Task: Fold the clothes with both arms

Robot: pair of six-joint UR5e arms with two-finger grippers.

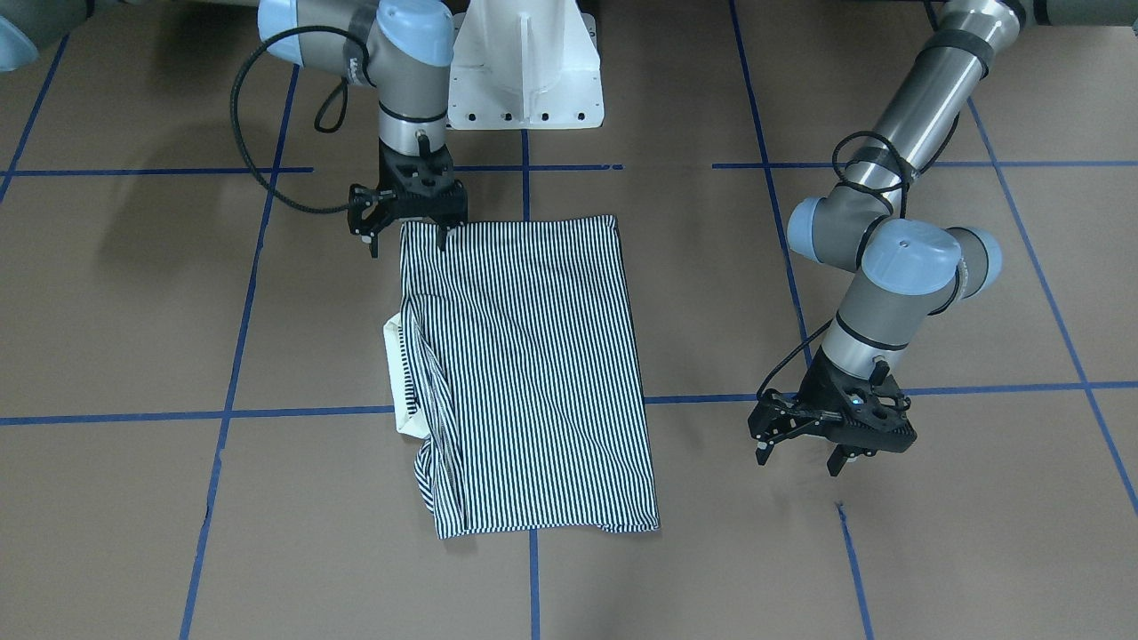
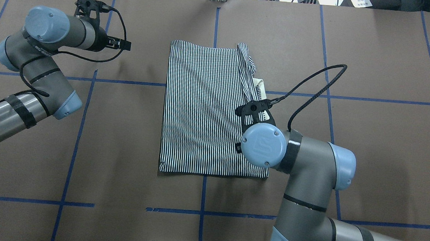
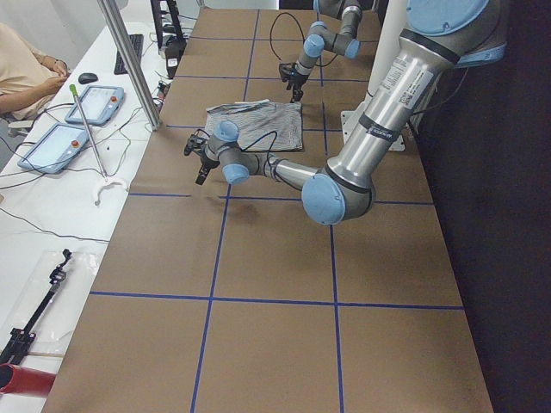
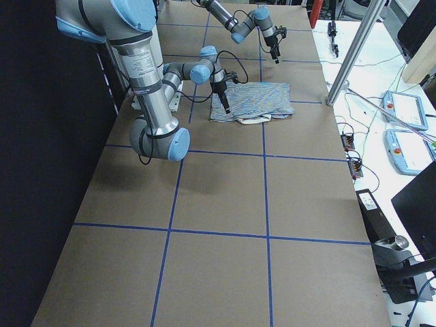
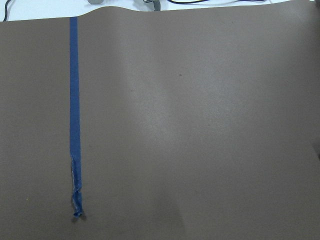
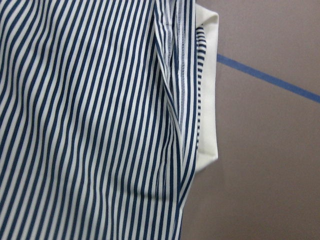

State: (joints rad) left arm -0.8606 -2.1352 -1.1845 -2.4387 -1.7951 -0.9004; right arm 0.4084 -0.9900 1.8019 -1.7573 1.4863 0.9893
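The striped polo shirt (image 1: pixel 533 373) lies flat on the brown table, folded into a tall rectangle, with its white collar (image 1: pixel 396 373) poking out of one long side. My right gripper (image 1: pixel 406 238) is open and low at the shirt's corner nearest the robot base. One finger is over the cloth and the other is off its edge. The right wrist view shows the shirt (image 6: pixel 90 125) and collar (image 6: pixel 207 90) close up, with no fingers in it. My left gripper (image 1: pixel 800 458) hangs open over bare table, well clear of the shirt's other long side.
The white pedestal base (image 1: pixel 524 71) stands behind the shirt. Blue tape lines (image 1: pixel 533 569) grid the table. Beyond the table's far edge are a metal pole (image 3: pixel 129 60), tablets (image 3: pixel 95 103) and a seated person (image 3: pixel 26 69).
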